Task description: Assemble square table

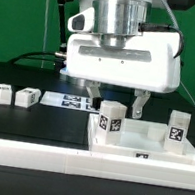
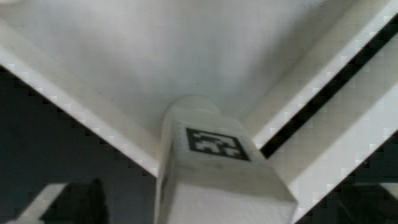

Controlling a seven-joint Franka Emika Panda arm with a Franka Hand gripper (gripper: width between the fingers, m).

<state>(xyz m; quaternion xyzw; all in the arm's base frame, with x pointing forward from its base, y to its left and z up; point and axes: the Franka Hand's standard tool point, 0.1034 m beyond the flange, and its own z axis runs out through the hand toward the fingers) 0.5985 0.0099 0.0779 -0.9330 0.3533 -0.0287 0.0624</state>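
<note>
Now the gripper [image 1: 116, 100] hangs at centre frame, jaws wide apart, straddling the upright leg [image 1: 110, 122] standing just beneath.

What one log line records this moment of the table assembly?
gripper open above upright leg block | second leg block upright on square table top | two leg blocks loose on black table, exterior view's left

Blocked directly under hand [image 1: 118, 97] by upright leg block [image 1: 110, 119]; clear across square top [image 1: 144, 143] up to second leg block [image 1: 178, 127].
</note>
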